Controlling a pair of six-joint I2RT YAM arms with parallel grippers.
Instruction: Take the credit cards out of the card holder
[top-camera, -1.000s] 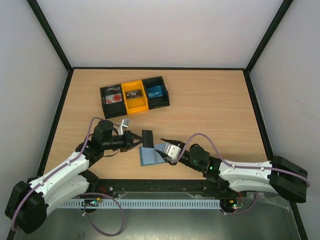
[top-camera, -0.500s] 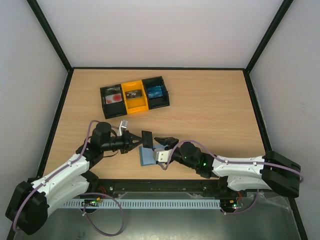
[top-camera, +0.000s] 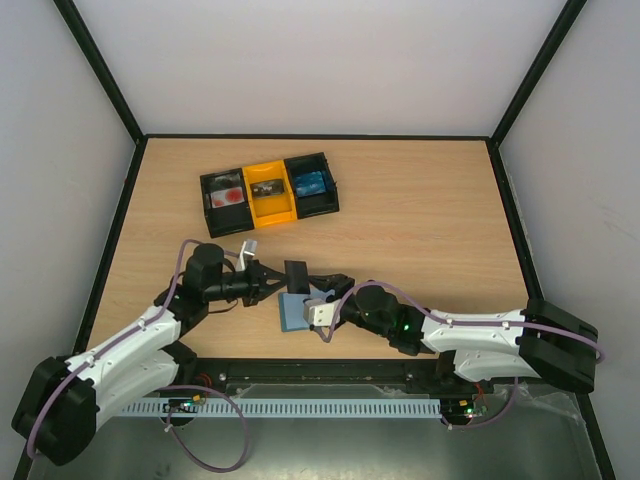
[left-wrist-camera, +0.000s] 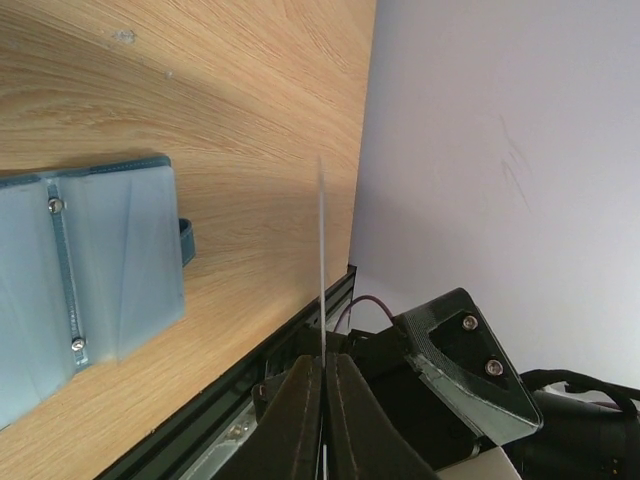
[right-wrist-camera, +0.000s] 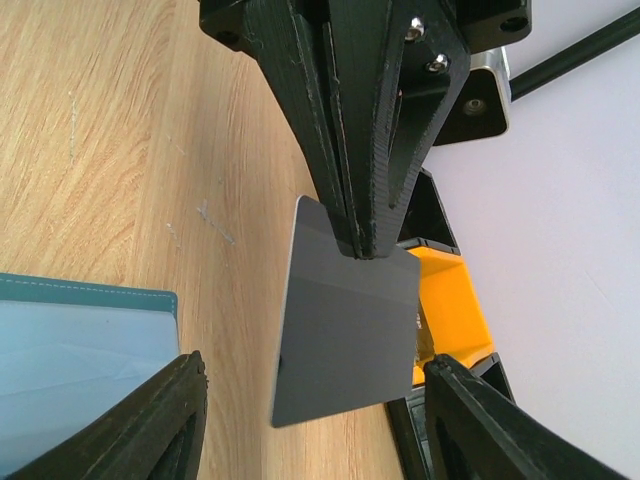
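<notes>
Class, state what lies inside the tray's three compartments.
The tray holds a red-and-white item left, a dark item in the yellow middle, a blue card right. What lies beneath them is covered.

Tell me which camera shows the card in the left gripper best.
Right wrist view: the card shows its full grey face, pinched at its top edge by the left gripper. The left wrist view sees it edge-on, a thin line; the top view shows a small dark rectangle.
</notes>
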